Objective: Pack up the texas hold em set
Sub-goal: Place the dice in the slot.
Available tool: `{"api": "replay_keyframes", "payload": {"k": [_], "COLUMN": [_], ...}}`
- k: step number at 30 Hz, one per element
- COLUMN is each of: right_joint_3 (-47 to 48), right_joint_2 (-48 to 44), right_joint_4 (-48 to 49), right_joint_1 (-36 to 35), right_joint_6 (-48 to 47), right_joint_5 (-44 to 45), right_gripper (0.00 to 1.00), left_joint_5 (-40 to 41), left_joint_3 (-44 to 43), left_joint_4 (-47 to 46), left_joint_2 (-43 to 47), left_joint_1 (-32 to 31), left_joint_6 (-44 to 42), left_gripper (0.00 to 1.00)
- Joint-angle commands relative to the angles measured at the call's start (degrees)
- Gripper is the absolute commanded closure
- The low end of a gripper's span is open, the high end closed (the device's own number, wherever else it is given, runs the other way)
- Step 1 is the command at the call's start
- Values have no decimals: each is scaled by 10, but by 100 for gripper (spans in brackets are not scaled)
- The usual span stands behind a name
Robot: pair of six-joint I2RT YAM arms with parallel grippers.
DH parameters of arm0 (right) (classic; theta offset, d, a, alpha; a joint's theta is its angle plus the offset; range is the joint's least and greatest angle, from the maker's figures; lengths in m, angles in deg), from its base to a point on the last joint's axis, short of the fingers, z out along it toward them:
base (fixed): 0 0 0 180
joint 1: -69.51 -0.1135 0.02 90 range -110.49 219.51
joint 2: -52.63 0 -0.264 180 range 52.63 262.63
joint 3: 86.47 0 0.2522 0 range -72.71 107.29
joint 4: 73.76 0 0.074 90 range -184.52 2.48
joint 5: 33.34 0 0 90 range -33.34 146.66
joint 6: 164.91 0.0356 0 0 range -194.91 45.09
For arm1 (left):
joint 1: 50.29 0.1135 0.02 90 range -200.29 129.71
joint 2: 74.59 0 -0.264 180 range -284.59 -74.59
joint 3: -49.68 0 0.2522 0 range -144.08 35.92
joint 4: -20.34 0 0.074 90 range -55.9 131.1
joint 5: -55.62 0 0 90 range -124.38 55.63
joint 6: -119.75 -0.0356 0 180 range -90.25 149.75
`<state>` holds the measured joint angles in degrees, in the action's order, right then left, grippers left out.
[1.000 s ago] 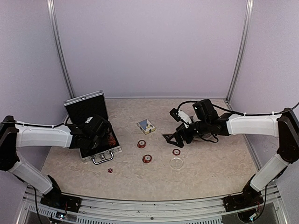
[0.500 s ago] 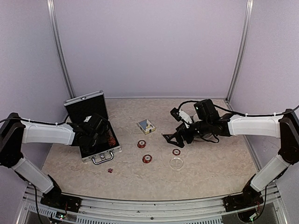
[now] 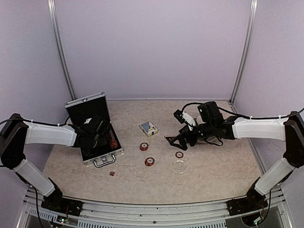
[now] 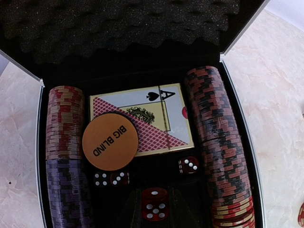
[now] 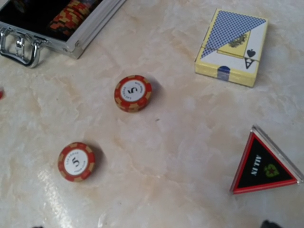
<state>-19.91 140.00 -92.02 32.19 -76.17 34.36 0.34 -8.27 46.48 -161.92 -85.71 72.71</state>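
My left gripper (image 4: 154, 210) hangs inside the open briefcase (image 3: 87, 109), jaws nearly together. As far as I can judge they pinch a red die (image 4: 154, 202), which looks nearer the lens than the three dice (image 4: 189, 165) lying just ahead of the fingers. Further ahead is a card box (image 4: 142, 118) with the orange Big Blind disc (image 4: 110, 141) overlapping its near corner, and chip rows (image 4: 218, 147) run along either side.

My right gripper (image 3: 173, 141) stands wide open and empty over the table (image 3: 213, 175). The triangular marker (image 5: 263, 166) lies flat almost beneath it and off to one side. A second card box (image 5: 232, 47) sits ahead, two loose chips (image 5: 133, 93) are ahead on the other side, and the clear disc (image 3: 179, 166) is close by.

My worries:
- If I release the die from any height, it may bounce onto the disc or the card box and keep the lid from shutting.
- The marker is thin with sloped clear edges, so closing off-centre could push it away instead of lifting it.
- The flat chips give the fingers little to bite on.
- I cannot see free room for the second card box, and forcing it in could scatter the chip rows.
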Motion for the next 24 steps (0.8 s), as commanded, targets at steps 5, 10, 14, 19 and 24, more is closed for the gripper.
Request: {"api": "replay_keyframes", "payload": {"k": [5, 10, 14, 19, 24], "right_joint_3": [-3, -3, -2, -3, -3], "right_joint_2": [-2, 2, 3, 6, 6], "right_joint_4": [8, 9, 7, 6, 6], "right_joint_1": [2, 3, 3, 3, 2], "right_joint_6": [6, 7, 6, 6, 6], "right_joint_5": [-6, -9, -8, -10, -10], "right_gripper": [1, 1, 1, 1, 1], "left_joint_5": [-5, -33, -42, -48, -49], "left_joint_3": [4, 6, -2, -11, -11], "left_joint_4": [-17, -38, -44, -42, -44], "left_joint_2": [-9, -19, -30, -48, -63], "left_joint_1": [13, 31, 36, 40, 44], "left_joint_6": [-2, -10, -14, -18, -17], "left_gripper": [88, 88, 88, 87, 87]}}
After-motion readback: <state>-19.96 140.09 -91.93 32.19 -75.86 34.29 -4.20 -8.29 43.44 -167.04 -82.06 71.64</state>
